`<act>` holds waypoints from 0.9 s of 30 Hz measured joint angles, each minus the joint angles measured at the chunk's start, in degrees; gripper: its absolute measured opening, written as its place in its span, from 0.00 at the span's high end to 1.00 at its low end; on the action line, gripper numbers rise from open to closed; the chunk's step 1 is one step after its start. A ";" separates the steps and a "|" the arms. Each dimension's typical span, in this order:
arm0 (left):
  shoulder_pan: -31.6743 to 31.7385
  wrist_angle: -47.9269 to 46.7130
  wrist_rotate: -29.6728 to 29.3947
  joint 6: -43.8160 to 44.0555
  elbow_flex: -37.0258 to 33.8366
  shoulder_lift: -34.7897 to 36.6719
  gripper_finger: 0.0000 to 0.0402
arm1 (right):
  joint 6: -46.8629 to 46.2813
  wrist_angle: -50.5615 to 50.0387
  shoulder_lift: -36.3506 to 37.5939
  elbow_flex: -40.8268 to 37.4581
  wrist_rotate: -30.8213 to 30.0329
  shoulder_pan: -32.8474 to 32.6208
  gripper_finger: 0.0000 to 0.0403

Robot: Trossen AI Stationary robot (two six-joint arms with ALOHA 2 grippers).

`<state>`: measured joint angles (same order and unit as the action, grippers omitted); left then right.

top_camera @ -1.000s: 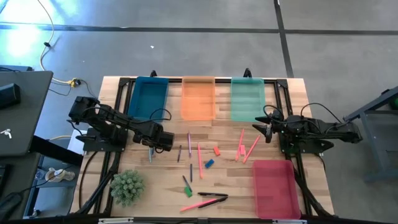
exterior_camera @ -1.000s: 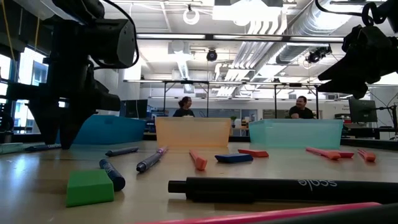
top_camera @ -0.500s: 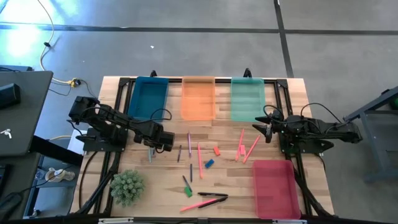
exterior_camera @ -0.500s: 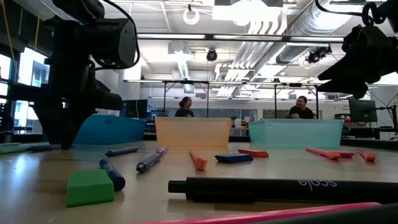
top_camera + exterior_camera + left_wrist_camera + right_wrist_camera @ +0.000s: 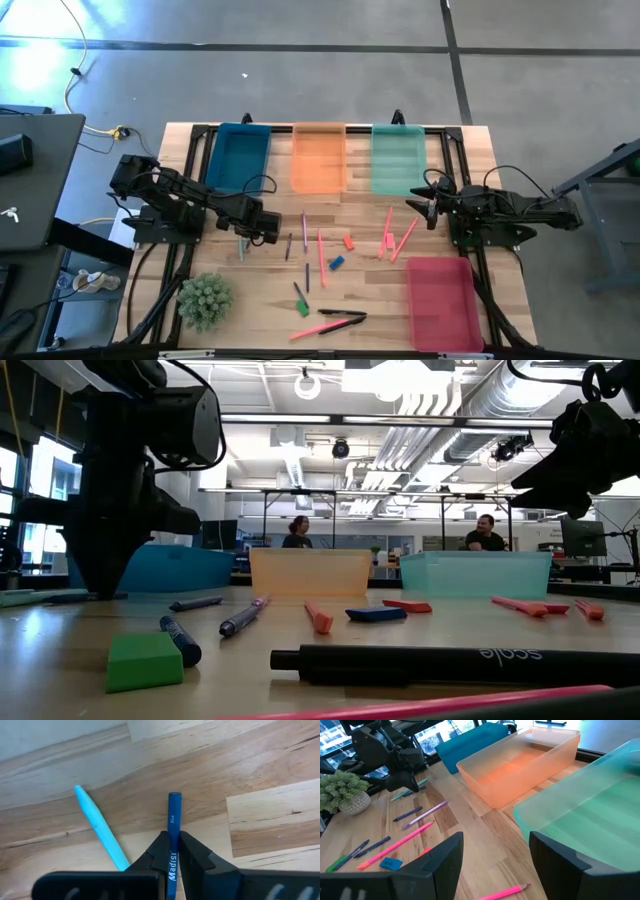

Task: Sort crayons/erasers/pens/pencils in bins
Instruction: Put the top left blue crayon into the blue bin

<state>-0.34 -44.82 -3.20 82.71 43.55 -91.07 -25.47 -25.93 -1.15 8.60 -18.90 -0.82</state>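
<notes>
Wooden slatted bench (image 5: 250,300), dark frame, two arms mounted at its left and right edges.

Bins, translucent rectangular plastic trays: blue bin (image 5: 239,157), orange bin (image 5: 319,157) and green bin (image 5: 397,159) in a row along the far edge, blue nearest the far left corner; red-pink bin (image 5: 440,303) at the near right corner.

Left gripper (image 5: 172,851): lowered to the bench surface near the left edge, just in front of the blue bin. Fingers pressed together on a thin dark-blue pen with white lettering (image 5: 172,840), which lies flat on the wood. A light-blue stick with a tapered tip (image 5: 99,827) lies just beside it, apart from the fingers.

Right gripper (image 5: 422,210): held above the bench near the right edge, in front of the green bin. Fingers (image 5: 559,857) spread wide, nothing between them.

Erasers, small chunky blocks: red-orange eraser (image 5: 348,241) and blue eraser (image 5: 336,263) near the bench centre, close together but apart; green eraser (image 5: 144,660) toward the near edge, beside a dark-blue stick.

Loose long items, mid-bench: several pink sticks (image 5: 321,250), two or three more nearer the right gripper; a purple pen (image 5: 242,616); a black pen (image 5: 450,660) near the near edge. Exact kinds are hard to tell from above.

Green spiky potted plant (image 5: 204,299): near left corner.
</notes>
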 joint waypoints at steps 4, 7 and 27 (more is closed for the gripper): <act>0.00 0.02 0.00 -0.91 0.00 0.10 0.97 | 0.00 0.00 0.00 0.00 0.00 0.01 0.45; 0.00 0.09 0.61 -1.40 -0.05 0.82 0.97 | 0.00 0.00 0.00 -0.01 0.01 0.01 0.45; 5.43 5.30 -12.44 -11.23 0.00 23.05 0.97 | 0.00 -0.03 -0.02 0.00 0.02 0.00 0.45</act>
<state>5.09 -39.52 -15.64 71.48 43.55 -68.01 -25.47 -25.96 -1.17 8.59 -18.88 -0.82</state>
